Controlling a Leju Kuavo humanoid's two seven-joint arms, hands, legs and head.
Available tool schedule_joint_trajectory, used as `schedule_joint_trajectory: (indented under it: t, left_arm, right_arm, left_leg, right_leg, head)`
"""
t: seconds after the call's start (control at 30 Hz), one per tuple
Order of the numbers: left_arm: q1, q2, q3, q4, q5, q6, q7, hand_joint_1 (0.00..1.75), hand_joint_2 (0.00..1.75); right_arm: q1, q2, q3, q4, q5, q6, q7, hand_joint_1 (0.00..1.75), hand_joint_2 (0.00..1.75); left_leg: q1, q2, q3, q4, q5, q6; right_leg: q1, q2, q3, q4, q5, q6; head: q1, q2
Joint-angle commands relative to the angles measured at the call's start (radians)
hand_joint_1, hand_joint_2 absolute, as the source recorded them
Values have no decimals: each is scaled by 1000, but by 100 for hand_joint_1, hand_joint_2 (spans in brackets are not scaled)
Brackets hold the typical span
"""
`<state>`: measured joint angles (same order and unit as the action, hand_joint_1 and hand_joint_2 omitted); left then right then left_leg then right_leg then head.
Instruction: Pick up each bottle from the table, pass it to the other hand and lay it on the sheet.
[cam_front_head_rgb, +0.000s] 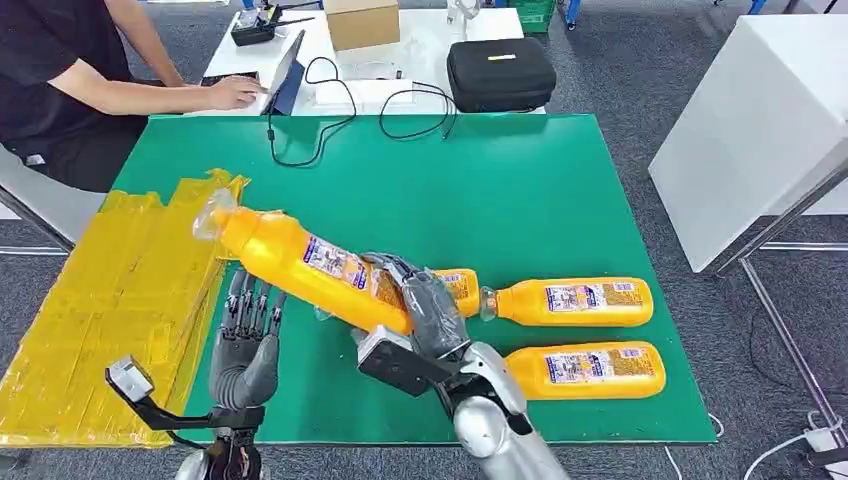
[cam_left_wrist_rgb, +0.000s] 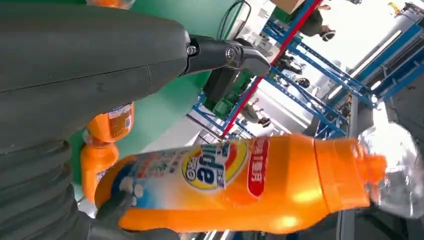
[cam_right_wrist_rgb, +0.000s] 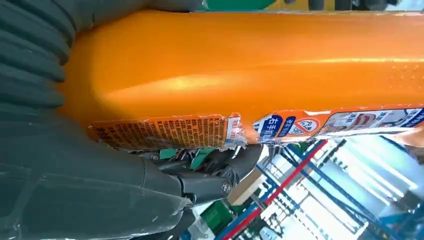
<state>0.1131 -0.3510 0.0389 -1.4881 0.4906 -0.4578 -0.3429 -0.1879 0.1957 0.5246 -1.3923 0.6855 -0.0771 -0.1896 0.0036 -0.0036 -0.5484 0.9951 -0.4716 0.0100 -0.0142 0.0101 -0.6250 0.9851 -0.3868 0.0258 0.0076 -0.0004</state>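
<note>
- The bottle (cam_front_head_rgb: 300, 262) was held off the counter (cam_front_head_rgb: 520, 200) by the right hand (cam_front_head_rgb: 420, 310), whose fingers wrapped its lower body near the base; its neck and clear cap (cam_front_head_rgb: 213, 213) pointed up and away from that hand, toward the yellow sheet (cam_front_head_rgb: 120, 290).
- The left hand (cam_front_head_rgb: 247, 340) stood just beside and below the bottle's middle, fingers apart and upright, holding nothing; whether any fingertip touched the bottle could not be told.
- The grip sat far toward the base, so most of the bottle's length hung out past the hand. It could probably pivot or slide in the fingers, the more so as the plastic looked smooth and glossy in the right wrist view.
- If the right hand let go before the left hand had closed, the bottle would likely drop onto the counter edge or roll off the sheet.
- The label (cam_right_wrist_rgb: 165, 131) under the right hand looked torn and lifted; fingers closing on it might grip loose film instead of the body.
- Three more bottles (cam_front_head_rgb: 570, 302) lay on the counter beyond and beside the right hand; a dropped bottle could knock them out of place.
</note>
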Motion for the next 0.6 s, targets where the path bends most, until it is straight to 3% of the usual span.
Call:
schedule_joint_trajectory:
  t: [0.03,0.37,0.6]
  left_arm:
    - [-36,4,23,55,6,8,4,0,175]
    - [-34,4,25,54,7,8,4,0,175]
    - [-33,2,44,49,23,2,4,0,175]
  right_arm:
    - [-70,46,141,237,54,16,-3,175,175]
    - [-68,46,148,242,62,6,-1,175,175]
    - [-79,102,333,372,83,14,-9,175,175]
  left_leg:
    - [1,2,4,-1,-1,-1]
    - [2,1,5,-1,-2,0]
    - [0,2,3,-2,-1,-1]
  right_leg:
    - [1,1,4,-2,0,-1]
    - [2,0,5,-3,-1,-1]
    - [1,2,2,-2,0,-1]
  head:
    - [0,0]
    - [0,0]
    - [0,0]
